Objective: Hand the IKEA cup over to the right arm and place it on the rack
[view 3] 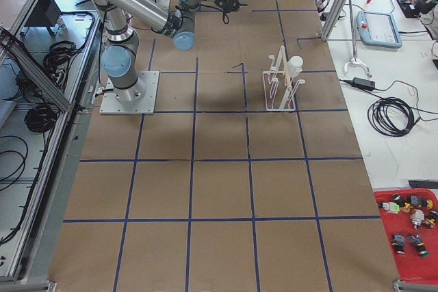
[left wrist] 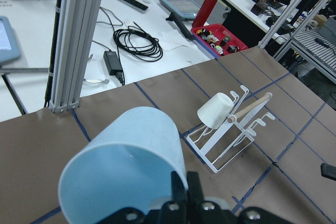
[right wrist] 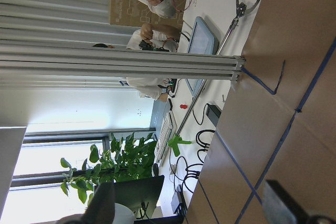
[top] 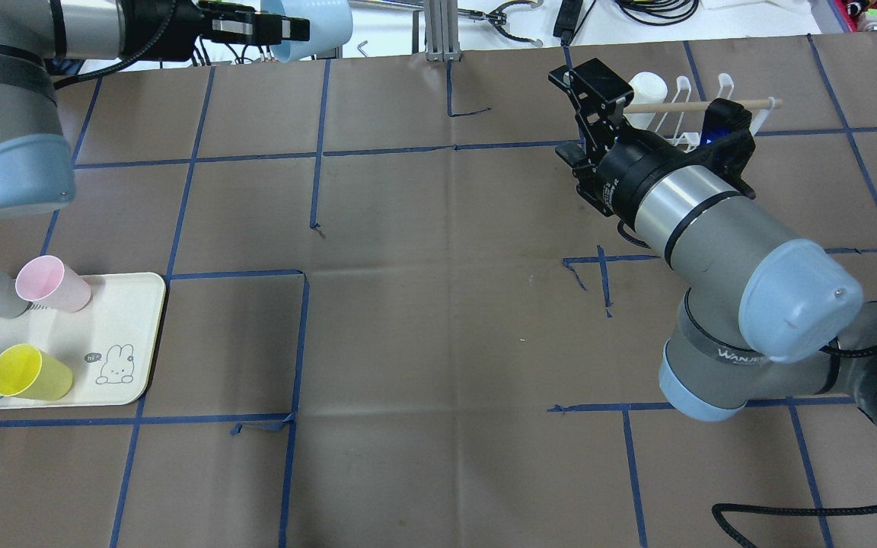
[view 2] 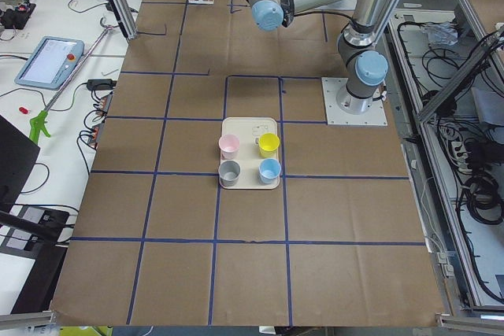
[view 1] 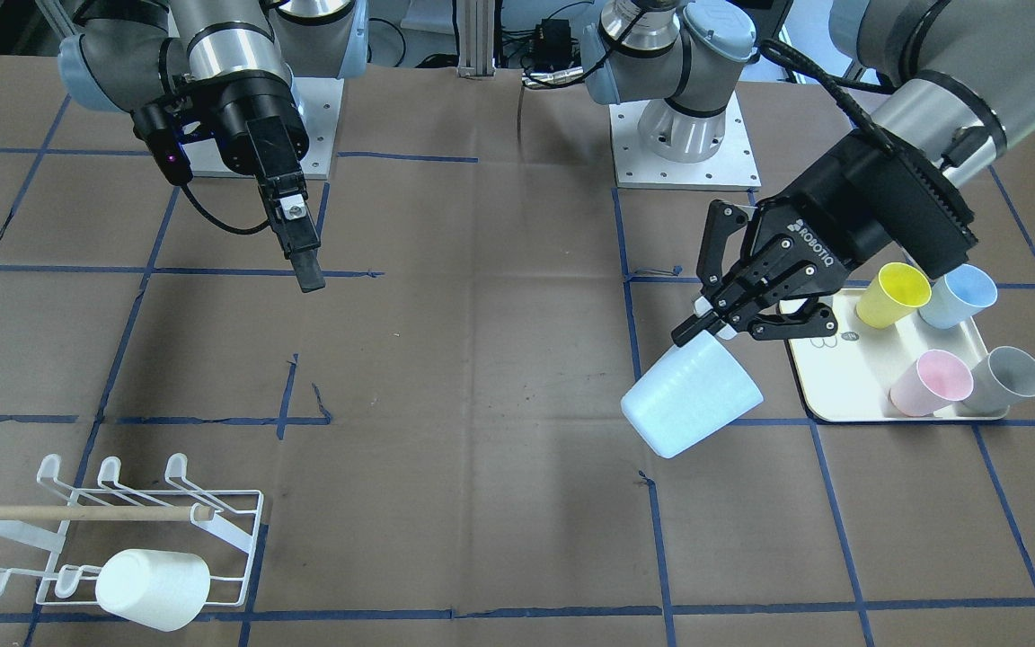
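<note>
My left gripper [view 1: 717, 331] is shut on the rim of a pale blue cup [view 1: 693, 404] and holds it tilted above the table, left of the tray. The wrist view shows the same cup [left wrist: 126, 166] with a finger inside its rim. My right gripper [view 1: 306, 270] hangs open and empty over the table on the rack's side, apart from the cup. In the overhead view it [top: 575, 114] is just short of the white wire rack [top: 701, 114]. The rack [view 1: 122, 521] stands near the table's edge with a white cup [view 1: 154, 589] on one prong.
A cream tray [view 1: 841, 377] with a bunny drawing holds a yellow cup [view 1: 890, 295], a blue cup [view 1: 958, 296], a pink cup [view 1: 931, 382] and a grey cup [view 1: 1007, 377]. Brown paper with blue tape lines covers the table. An aluminium post [top: 435, 30] stands at the far edge.
</note>
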Action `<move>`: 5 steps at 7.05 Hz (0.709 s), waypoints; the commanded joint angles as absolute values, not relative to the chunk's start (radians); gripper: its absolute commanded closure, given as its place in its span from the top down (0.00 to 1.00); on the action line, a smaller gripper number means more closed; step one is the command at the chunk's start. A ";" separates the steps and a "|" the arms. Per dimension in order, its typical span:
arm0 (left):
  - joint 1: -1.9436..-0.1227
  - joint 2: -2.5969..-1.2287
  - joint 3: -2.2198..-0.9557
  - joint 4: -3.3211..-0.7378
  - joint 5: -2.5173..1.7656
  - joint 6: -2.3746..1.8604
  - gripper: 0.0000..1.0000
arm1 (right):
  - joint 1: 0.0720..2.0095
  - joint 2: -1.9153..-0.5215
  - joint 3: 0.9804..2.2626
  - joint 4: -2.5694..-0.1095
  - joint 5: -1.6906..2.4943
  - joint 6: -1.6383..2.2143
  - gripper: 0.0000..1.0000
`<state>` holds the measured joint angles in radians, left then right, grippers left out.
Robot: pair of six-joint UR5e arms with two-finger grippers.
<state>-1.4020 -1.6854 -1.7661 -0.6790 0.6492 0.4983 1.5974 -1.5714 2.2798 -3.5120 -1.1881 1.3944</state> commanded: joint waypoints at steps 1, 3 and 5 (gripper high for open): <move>-1.472 -1.750 -1.848 -0.359 0.650 0.479 0.00 | 1.617 -1.575 2.278 -3.496 -1.184 1.530 1.00; -1.512 -1.813 -1.928 -0.016 0.653 0.294 0.00 | 1.640 -1.591 2.276 -3.494 -1.184 1.598 1.00; -1.543 -1.794 -2.039 0.191 0.652 0.167 0.01 | 1.641 -1.589 2.275 -3.494 -1.186 1.637 1.00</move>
<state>-1.5194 -1.8082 -1.9707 0.0932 0.6502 0.2249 1.6396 -1.5891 2.2768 -3.4947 -1.1853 1.6185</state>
